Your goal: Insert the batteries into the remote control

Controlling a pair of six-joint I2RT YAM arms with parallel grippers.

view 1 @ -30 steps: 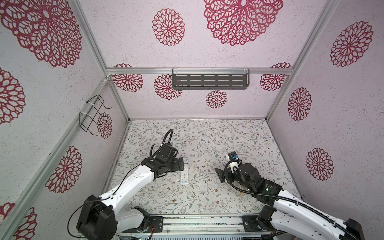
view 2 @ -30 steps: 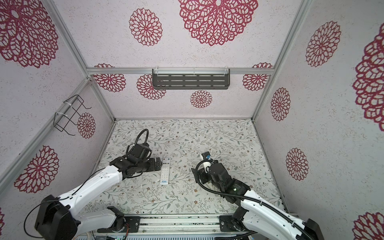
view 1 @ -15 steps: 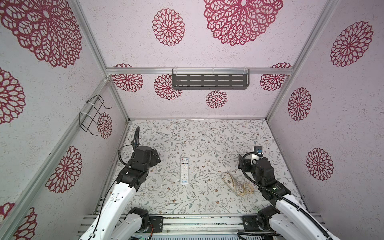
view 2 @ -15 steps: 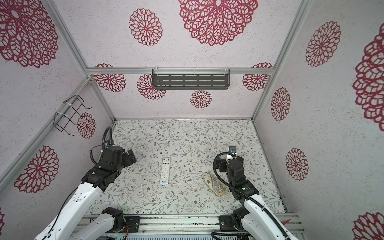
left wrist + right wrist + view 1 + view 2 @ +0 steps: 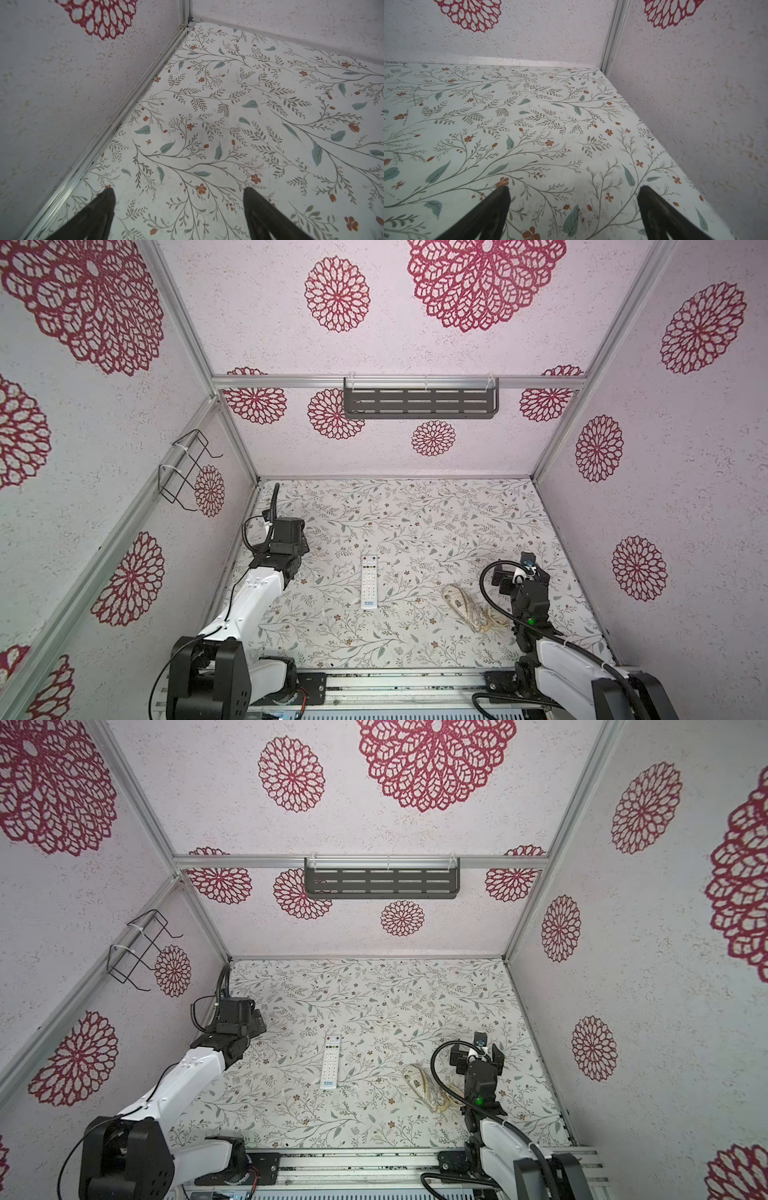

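The remote control is a long white bar lying buttons up in the middle of the floral table, its red buttons at the far end. No batteries show in any view. My left gripper hovers near the left wall, well left of the remote, open and empty. My right gripper hovers at the right, far from the remote, open with only bare table between its fingertips.
A beige cloth pouch with pale cords lies just left of the right arm. A wire rack hangs on the left wall and a dark shelf on the back wall. Walls close three sides.
Both arms have drawn back from the middle: the left gripper left the remote's side for the left wall, and the right swung rightward, uncovering the pouch. The remote has not moved.
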